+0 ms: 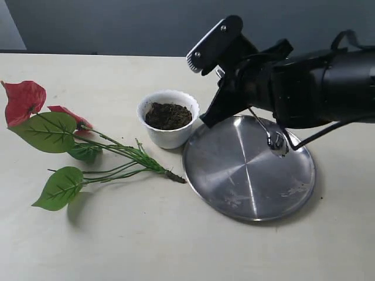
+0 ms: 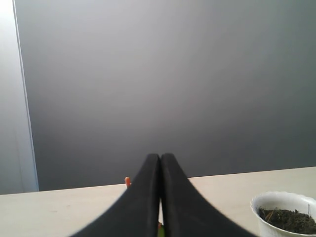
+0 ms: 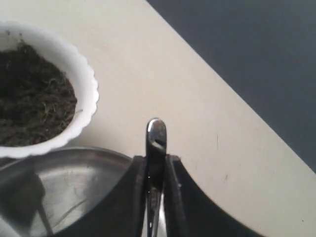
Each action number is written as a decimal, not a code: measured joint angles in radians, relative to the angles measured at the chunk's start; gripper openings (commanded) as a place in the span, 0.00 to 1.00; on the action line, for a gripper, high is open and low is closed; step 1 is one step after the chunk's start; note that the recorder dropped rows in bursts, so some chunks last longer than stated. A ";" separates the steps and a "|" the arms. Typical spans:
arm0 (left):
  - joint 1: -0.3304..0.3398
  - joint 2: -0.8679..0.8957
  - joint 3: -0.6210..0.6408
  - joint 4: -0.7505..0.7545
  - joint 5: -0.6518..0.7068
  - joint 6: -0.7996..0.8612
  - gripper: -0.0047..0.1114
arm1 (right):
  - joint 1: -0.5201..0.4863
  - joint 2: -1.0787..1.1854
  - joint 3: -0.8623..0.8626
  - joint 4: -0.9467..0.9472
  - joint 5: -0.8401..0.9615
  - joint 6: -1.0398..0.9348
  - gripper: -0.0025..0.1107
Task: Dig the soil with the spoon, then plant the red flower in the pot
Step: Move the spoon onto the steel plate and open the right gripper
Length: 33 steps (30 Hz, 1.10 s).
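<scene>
The white scalloped pot (image 1: pixel 169 136) holds dark soil (image 1: pixel 168 115) and stands beside the steel plate. My right gripper (image 1: pixel 218 75) is shut on the spoon (image 1: pixel 266 132), whose bowl hangs low over the plate, empty as far as I can tell. In the right wrist view the handle end (image 3: pixel 156 132) sticks out between the shut fingers (image 3: pixel 138 197), with the pot (image 3: pixel 85 106) and soil (image 3: pixel 29 103) off to one side. The red flower (image 1: pixel 23 100) lies flat on the table, its brown stem base near the plate. My left gripper (image 2: pixel 160 159) is shut, empty, and out of the exterior view.
A large round steel plate (image 1: pixel 234 187) lies right of the pot, under the right arm. The flower's green leaves (image 1: pixel 58 187) spread over the table's left side. The left wrist view catches the pot (image 2: pixel 276 202) at its edge and a grey wall behind.
</scene>
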 measured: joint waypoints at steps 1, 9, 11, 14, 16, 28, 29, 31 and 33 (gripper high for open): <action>0.000 0.000 0.000 0.000 0.000 0.000 0.04 | -0.002 0.016 0.000 0.000 0.000 0.002 0.02; 0.000 0.000 0.000 0.000 0.000 0.000 0.04 | -0.005 0.086 0.002 0.002 -0.004 0.001 0.02; 0.000 0.000 0.000 0.000 0.000 0.000 0.04 | -0.005 0.103 0.002 0.002 -0.006 0.000 0.02; 0.000 0.000 0.000 0.000 0.000 0.000 0.04 | -0.005 0.127 0.002 0.002 -0.006 -0.003 0.02; 0.000 0.000 0.000 0.000 0.000 0.000 0.04 | -0.005 0.146 0.002 0.002 -0.008 -0.003 0.02; 0.000 0.000 0.000 0.000 0.000 0.000 0.04 | -0.005 0.230 0.002 0.002 -0.105 -0.007 0.02; 0.000 0.000 0.000 0.000 0.000 0.000 0.04 | -0.005 0.230 0.002 0.002 -0.105 -0.007 0.02; 0.000 0.000 0.000 0.000 0.000 0.000 0.04 | -0.005 0.230 0.002 0.002 -0.103 -0.007 0.03; 0.000 0.000 0.000 0.000 0.000 0.000 0.04 | -0.005 0.230 0.002 0.002 -0.096 -0.007 0.10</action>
